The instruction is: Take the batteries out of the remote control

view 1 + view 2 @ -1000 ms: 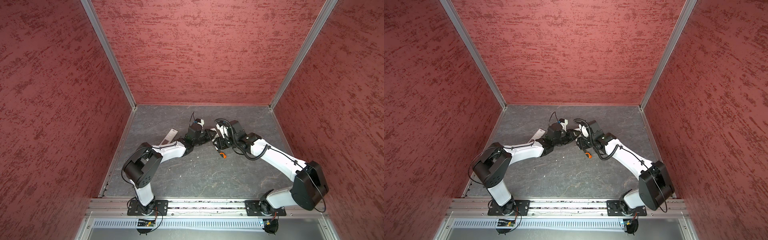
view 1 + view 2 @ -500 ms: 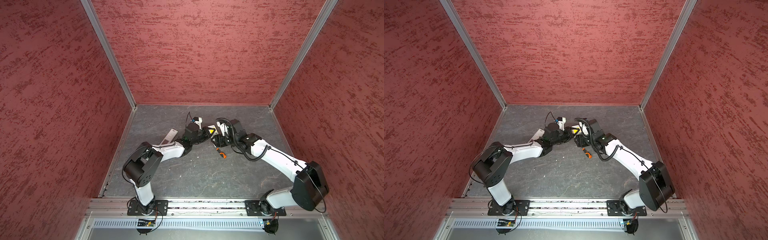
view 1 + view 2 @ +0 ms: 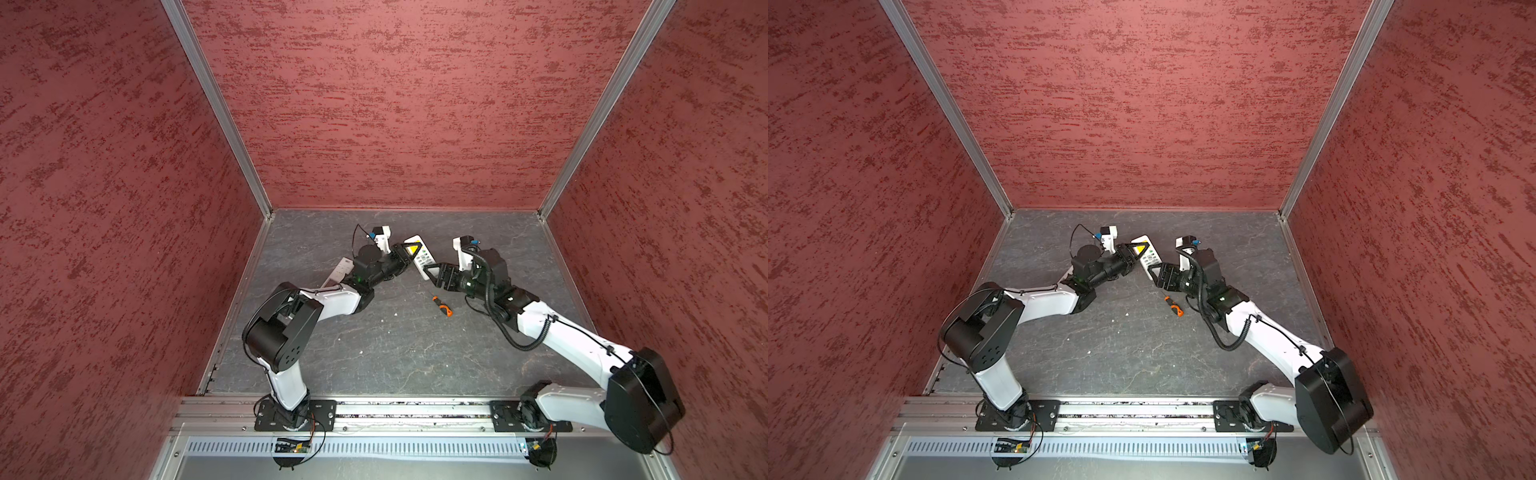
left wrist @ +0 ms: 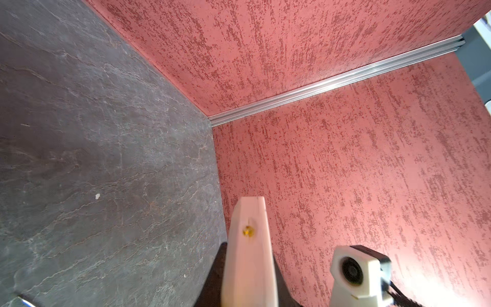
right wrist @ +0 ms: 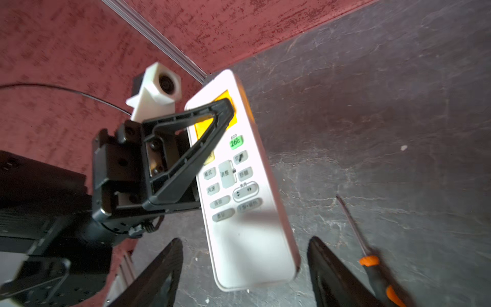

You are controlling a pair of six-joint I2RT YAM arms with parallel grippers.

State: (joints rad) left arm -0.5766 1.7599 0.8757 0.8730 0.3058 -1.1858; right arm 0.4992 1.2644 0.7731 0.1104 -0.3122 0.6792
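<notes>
Behind the left arm, well away from either end effector, a second remote (image 3: 338, 271) lies flat on the table (image 3: 395, 353). Nothing is touching it.

The left end effector (image 3: 417, 250) is clamped on the top end of the white remote (image 5: 247, 212). One finger (image 5: 212, 125) lies across the orange display, and the other is hidden behind the body. The remote hangs clear of the table with its lower end pointing toward the right arm.

The right end effector (image 5: 245, 240) stands wide apart, with one jaw on each side of the remote's lower end and a clear gap on both sides. It grips nothing.

Just beyond its outer jaw, a screwdriver (image 5: 372, 265) lies on the table with no hand on it.

The remote's button face is turned to the right wrist camera, so the back and its battery hatch cannot be seen. No batteries appear in any view, on the table or in a grip. They are probably inside the remote, though that cannot be told for sure.

The task looks to be at an early stage. The remote is picked up and presented, but opening the hatch and taking out the cells appear to be ahead.
</notes>
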